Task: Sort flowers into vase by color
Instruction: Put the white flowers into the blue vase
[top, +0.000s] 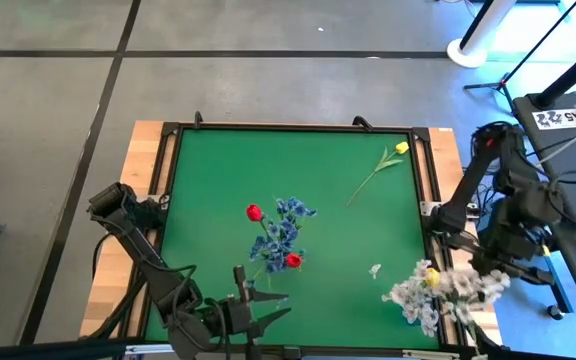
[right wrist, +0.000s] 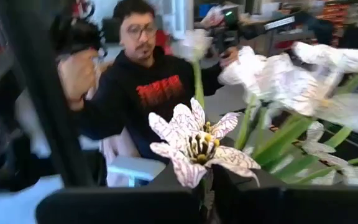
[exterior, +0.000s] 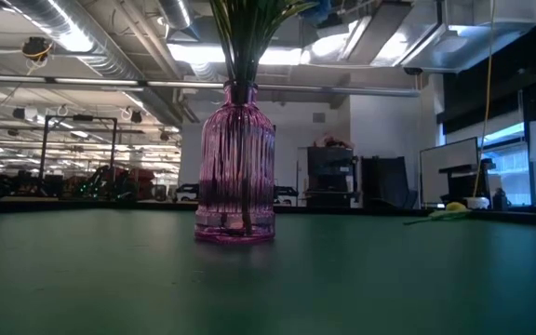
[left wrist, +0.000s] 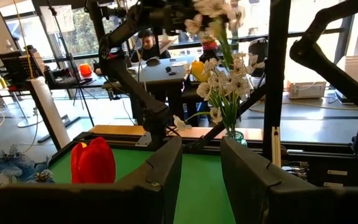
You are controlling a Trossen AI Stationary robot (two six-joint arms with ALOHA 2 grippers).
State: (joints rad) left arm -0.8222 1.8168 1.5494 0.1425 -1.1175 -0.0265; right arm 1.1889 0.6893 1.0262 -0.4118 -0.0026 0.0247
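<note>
A white flower (right wrist: 197, 146) was clamped in the shut right pincer (right wrist: 207, 186). The left pincer (left wrist: 201, 165) was parted and empty, a red tulip (left wrist: 93, 160) just beside it.

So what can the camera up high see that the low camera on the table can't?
Only the high view shows both arms, the red tulips, the blue blossoms and the whitish blossoms at the right gripper. Only the low view shows the purple glass vase side-on, stems inside, and the room behind. Both show the green table and the yellow tulip lying on it.
</note>
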